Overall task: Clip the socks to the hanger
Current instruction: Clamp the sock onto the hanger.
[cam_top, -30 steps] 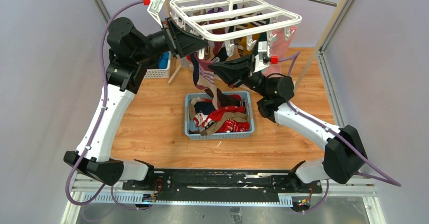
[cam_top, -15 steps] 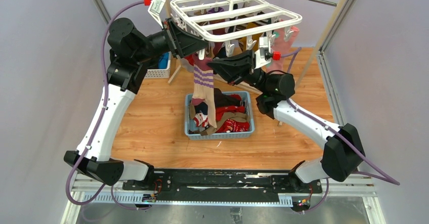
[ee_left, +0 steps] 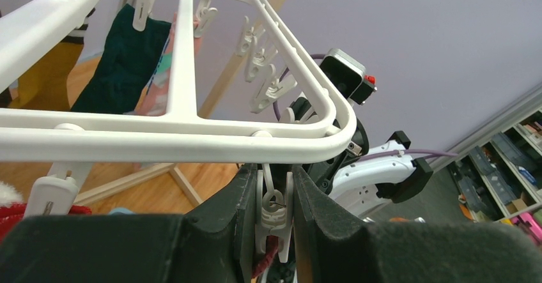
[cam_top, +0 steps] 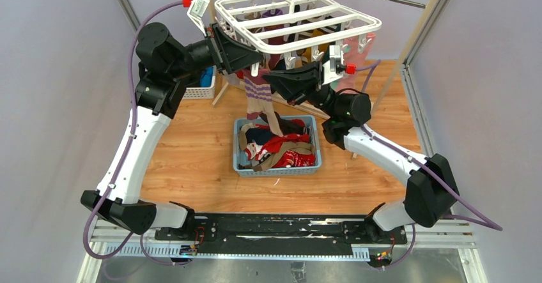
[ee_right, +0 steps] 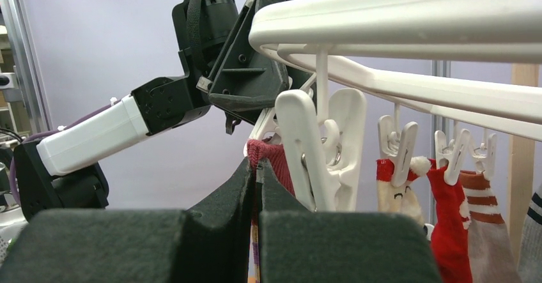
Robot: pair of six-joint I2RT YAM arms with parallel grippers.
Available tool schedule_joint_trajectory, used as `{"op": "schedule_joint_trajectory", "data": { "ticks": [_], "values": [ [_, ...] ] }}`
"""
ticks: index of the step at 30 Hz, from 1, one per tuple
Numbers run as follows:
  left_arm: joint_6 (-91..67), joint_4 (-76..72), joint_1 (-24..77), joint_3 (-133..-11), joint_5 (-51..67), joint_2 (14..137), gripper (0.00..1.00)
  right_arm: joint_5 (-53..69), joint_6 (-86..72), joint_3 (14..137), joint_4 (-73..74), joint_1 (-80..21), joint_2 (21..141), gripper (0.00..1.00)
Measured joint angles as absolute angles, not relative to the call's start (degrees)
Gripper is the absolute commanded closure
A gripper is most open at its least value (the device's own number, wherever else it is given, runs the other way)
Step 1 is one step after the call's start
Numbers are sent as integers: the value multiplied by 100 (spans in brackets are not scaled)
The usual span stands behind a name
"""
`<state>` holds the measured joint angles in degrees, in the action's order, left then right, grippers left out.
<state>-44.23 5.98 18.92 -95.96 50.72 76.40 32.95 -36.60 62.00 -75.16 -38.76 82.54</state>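
**Item 1, striped sock**: beige w/ purple bands, maroon cuff. Hangs upright below the front-left corner of the hanger, cuff up, toe end dangling over the blue basket. Cuff sits just beside a clip. Whether it is between the clip's jaws can't be told.

**Item 2, hanger**: lg white rect. frame w/ crossbars and a hook on top, level, at rear centre above the table. Small white clips dangle from its underside.

**Item 3, hung socks**: several already clipped along the frame, incl. red, beige w/ red bands, dark green, mustard.

**Item 4, clip**: white, hangs from the front bar's corner, squeezed from both sides by the left gripper's fingers.

**Item 5, left gripper**: reaches in from the left under the frame edge, closed onto the clip w/ pads touching its two sides.

**Item 6, right gripper**: comes in from the right, fingers pressed tight together, pinching the striped sock's cuff at its top edge. Just beside the left gripper.

**Item 7, loose socks**: mixed heap (red, navy, brown, white) inside the blue basket.

**Item 8, blue basket**: rect., centre of table, wood-grain top.

**Item 9, white lattice basket**: rear left, partly hidden behind the left arm, blue cloth inside.

**Item 10, wooden rack**: rear right, metal rail across its top.
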Motion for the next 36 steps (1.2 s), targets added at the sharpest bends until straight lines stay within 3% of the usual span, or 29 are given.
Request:
{"op": "schedule_joint_trajectory", "data": {
  "ticks": [16,23,31,32,34,36],
  "values": [
    [-4436,526,1892,-9511,5098,7638,100,2847,-3876,6211,-7911,-3876,8409,100],
    [-4418,530,1892,-9509,5094,7638,54,2790,-3841,6211,-7944,-3883,8409,100],
    [-4257,709,1892,-9502,5098,7553,38,2794,-3732,6211,-7863,-3896,8407,100],
    [-4219,760,1892,-9502,5098,7529,32,2797,-3708,6211,-7828,-3896,8401,100],
    [-4139,840,1885,-9502,5092,7485,16,2799,-3653,6211,-7769,-3896,8388,93],
    [-4056,967,1852,-9502,5092,7430,7,2799,-3588,6208,-7655,-3896,8333,78]
  ]
}}
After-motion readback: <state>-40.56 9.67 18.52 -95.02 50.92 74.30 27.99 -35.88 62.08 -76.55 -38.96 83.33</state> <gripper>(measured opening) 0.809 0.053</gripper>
